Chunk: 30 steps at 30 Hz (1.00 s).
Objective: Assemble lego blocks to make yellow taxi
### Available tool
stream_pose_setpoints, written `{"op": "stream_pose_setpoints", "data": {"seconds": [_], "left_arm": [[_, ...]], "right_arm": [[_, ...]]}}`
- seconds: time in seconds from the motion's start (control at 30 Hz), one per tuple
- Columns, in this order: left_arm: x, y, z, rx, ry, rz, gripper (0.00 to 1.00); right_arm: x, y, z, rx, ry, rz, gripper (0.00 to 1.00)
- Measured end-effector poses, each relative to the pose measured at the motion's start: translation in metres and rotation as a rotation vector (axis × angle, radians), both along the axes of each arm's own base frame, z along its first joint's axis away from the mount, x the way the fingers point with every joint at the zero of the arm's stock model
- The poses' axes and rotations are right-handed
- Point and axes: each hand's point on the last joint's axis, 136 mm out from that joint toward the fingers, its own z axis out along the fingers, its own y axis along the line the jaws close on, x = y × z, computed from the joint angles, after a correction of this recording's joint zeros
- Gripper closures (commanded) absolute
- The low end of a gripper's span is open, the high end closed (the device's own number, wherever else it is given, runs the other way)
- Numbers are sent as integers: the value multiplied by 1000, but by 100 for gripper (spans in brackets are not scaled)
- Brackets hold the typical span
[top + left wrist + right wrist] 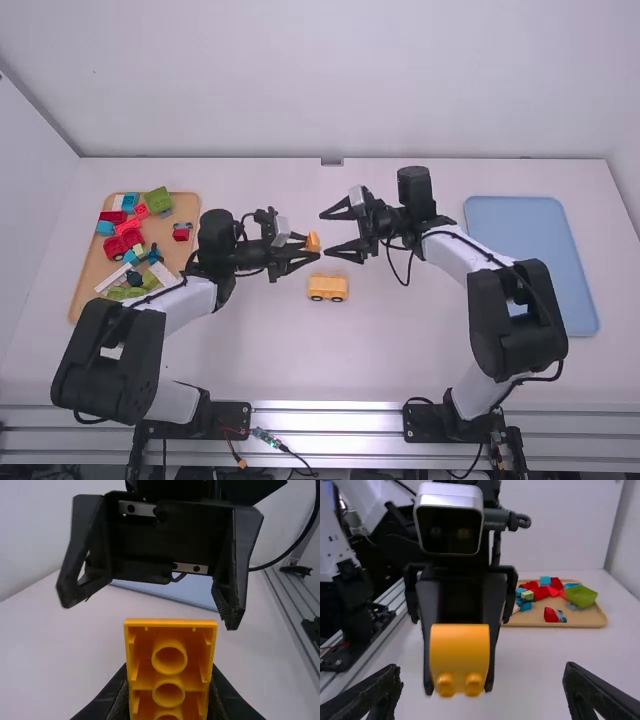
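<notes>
Table edge [250, 160] well beyond left claw [311, 246], gripping seemingly raised orange block [460, 647], and parted right claw [325, 233].

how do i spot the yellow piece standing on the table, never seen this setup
On the white table, look midway between the wooden tray and the blue tray. There sits a low yellow car-shaped piece. It rests on the tabletop, while its neighbour, a yellow block, is in the left gripper.

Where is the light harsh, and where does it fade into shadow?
High view: bright glare along the metal rail at the table's near edge; left wrist view: shade inside the orange block's hollow tubes; right wrist view: silvery shine on the camera's casing.
</notes>
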Motion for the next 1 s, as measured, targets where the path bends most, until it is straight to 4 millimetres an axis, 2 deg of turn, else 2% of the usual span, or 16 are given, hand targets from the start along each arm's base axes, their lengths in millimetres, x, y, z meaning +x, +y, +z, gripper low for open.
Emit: {"op": "stream_pose_setpoints", "data": {"seconds": [0.3, 0.6, 0.67, 0.93, 1.0], "left_arm": [[2, 0, 6, -7, -41, -1, 98], [4, 0, 9, -8, -65, 9, 98], [4, 0, 9, -8, -67, 12, 98], [5, 0, 9, -8, -64, 15, 98], [5, 0, 9, -8, -64, 16, 98]], "right_arm": [[-1, 18, 2, -35, 99, -14, 27], [-5, 18, 4, -31, 135, 7, 46], [-7, 18, 4, -28, 138, 14, 53], [-10, 20, 5, -24, 139, 29, 56], [-10, 20, 5, -24, 138, 31, 60]]}}
